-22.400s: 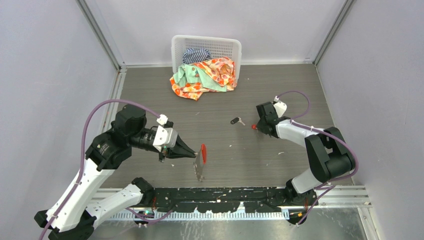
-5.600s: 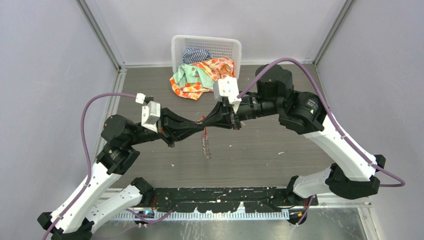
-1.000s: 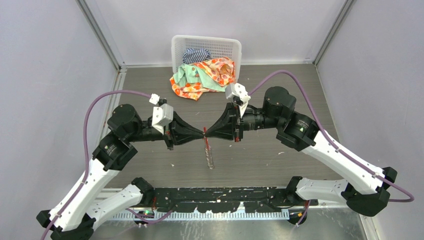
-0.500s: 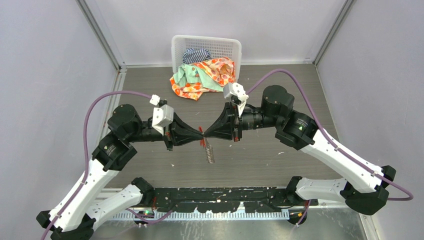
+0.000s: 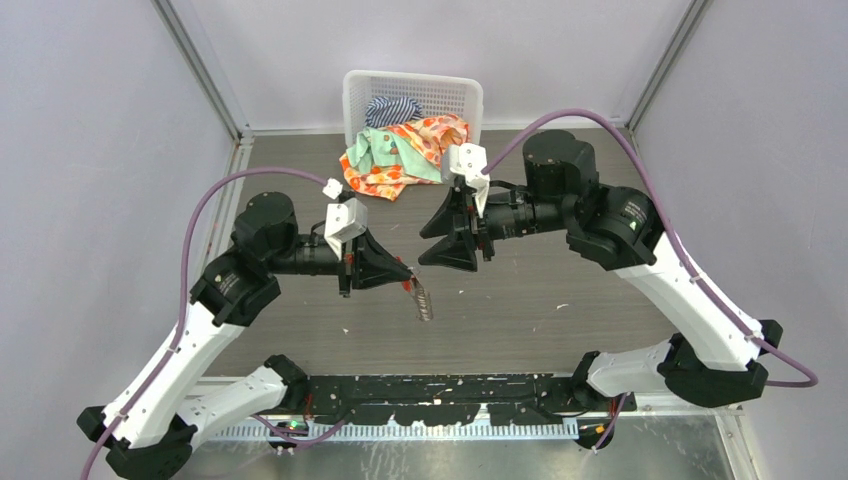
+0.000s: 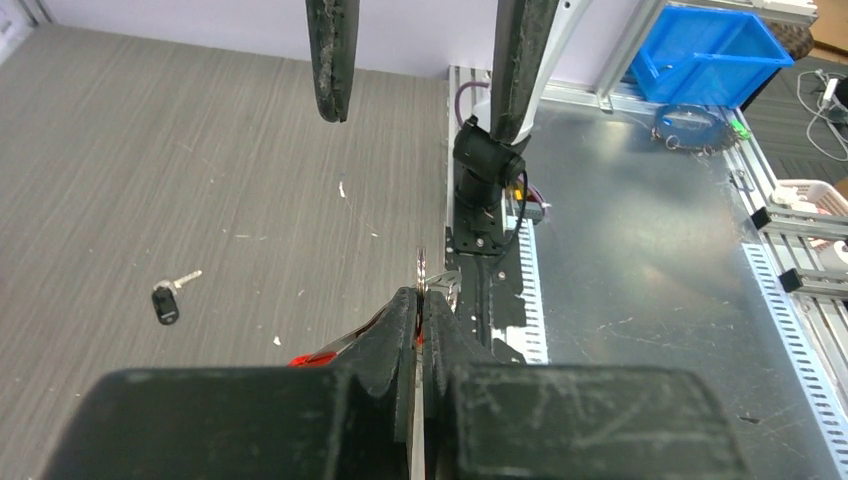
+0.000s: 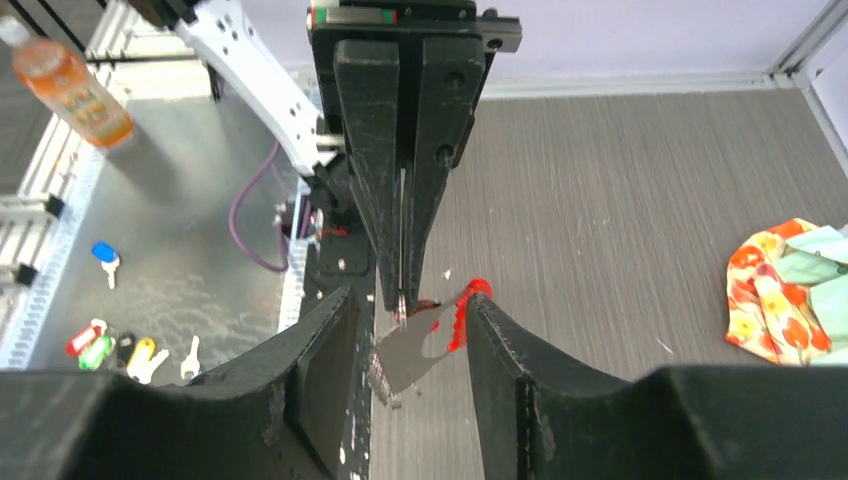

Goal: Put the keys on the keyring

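Note:
My left gripper (image 5: 407, 281) is shut on the grey metal keyring (image 6: 423, 268), pinching the ring edge-on above the table. The ring's fan of silvery pieces (image 7: 410, 358) and a red tag (image 7: 463, 312) hang below its tips, as does a small red bit that I cannot tell from the tag. My right gripper (image 5: 428, 246) stands open just beyond the ring, both fingers to the right of the bunch (image 5: 424, 300) and touching nothing. The black-headed key (image 6: 166, 302) lies loose on the table, hidden in the top view. I cannot pick out the red-headed key.
A white basket (image 5: 455, 92) of clothes stands at the back, with patterned cloth (image 5: 405, 155) spilling onto the table in front. Off the table's near edge are an orange bottle (image 7: 65, 80), spare coloured keys (image 7: 110, 345) and a blue bin (image 6: 715, 50).
The right gripper, shut against the ring half a second ago, has opened and drawn back toward the upper right. The left gripper has moved right and slightly nearer, still holding the ring.

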### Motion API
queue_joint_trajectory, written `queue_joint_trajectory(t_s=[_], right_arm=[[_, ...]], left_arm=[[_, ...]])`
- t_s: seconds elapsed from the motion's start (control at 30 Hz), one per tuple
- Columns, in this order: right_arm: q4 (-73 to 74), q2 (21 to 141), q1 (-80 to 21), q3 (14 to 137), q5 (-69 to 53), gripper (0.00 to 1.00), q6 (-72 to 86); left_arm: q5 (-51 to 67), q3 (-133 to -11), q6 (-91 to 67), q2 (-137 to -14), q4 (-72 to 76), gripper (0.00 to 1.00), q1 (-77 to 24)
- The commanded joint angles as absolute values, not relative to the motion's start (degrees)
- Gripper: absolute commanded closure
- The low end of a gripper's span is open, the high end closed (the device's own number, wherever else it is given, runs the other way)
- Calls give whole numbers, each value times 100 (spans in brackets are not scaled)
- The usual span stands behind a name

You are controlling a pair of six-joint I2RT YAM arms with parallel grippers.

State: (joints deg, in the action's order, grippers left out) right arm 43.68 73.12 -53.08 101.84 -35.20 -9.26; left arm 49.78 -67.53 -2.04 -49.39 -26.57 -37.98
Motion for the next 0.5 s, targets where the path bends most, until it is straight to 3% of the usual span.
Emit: queue_joint_trajectory(t_s=[0.0, 0.47], right_arm=[[5636, 7661, -5289, 10742, -3468, 51, -1680], [5641, 8041, -5303, 10953, -4164, 61, -2022]], left_arm=[[5270, -7147, -63, -5009, -2956, 99, -3781], [5564, -7586, -18, -5434, -3662, 100, -3779]])
